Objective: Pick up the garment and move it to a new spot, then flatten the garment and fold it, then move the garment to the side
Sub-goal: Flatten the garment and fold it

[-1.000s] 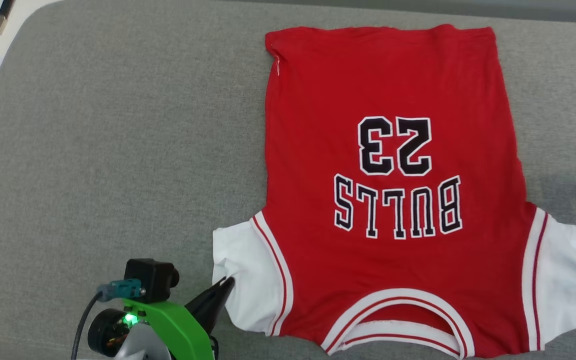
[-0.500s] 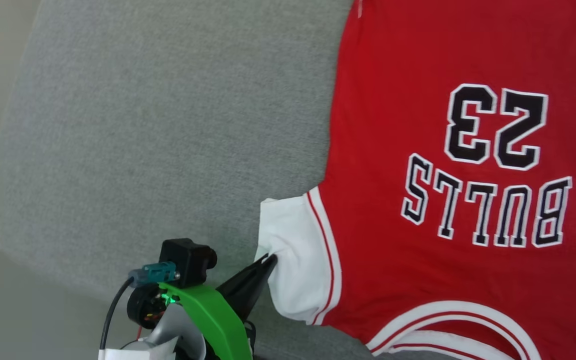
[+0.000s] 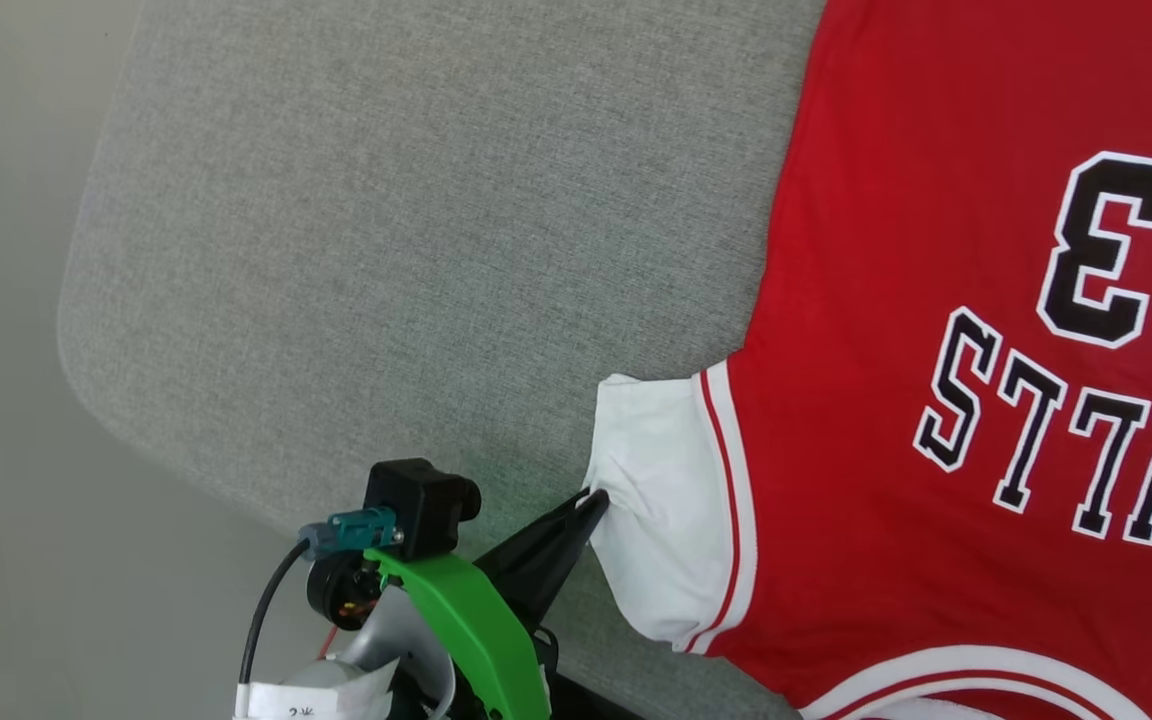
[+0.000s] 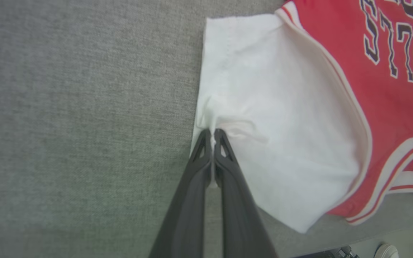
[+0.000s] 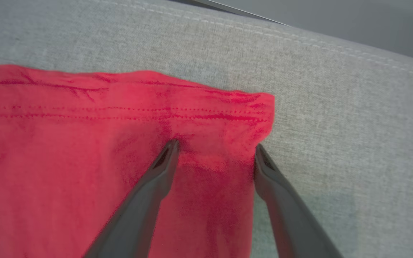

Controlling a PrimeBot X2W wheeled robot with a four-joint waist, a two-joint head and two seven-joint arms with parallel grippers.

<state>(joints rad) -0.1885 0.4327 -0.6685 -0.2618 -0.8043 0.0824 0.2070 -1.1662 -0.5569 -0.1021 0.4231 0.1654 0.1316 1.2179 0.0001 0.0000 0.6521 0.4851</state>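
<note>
Red soft-fabric jersey T-shirt [image 3: 936,300] with white short sleeves, striped trim and black white-outlined lettering lies spread flat, print side up, on a grey fabric-covered cushion [image 3: 386,250]. It covers the cushion's right part, and the left part up to the rounded near-left corner is bare. The neck opening is toward the near edge. The white left sleeve [image 3: 661,520] sits just inside that near edge. Left tool [image 3: 591,497] has its two dark fingers pressed together on the outer edge of this sleeve. A small pucker of white cloth is gathered at the tips, so the pinch looks real but shallow. Right tool [image 5: 215,147] has its fingers spread wide over a corner of the red hem [image 5: 120,111]. One tip is on the cloth, the other is at the side edge, and nothing is gripped. A stitched edge of the cushion runs not far beyond that hem. Handling judgement: the cloth is light, limp and stretchy with no stiffness, and it will sag and drag on the nubby cushion instead of sliding. The thin sleeve edge could slip out of a shallow pinch. Better holds are doubled or seamed places, namely the sleeve cuff, the striped shoulder trim and the stitched hem corner. Holding sleeve and hem together on opposite ends should keep the panel taut for a fold.
</note>
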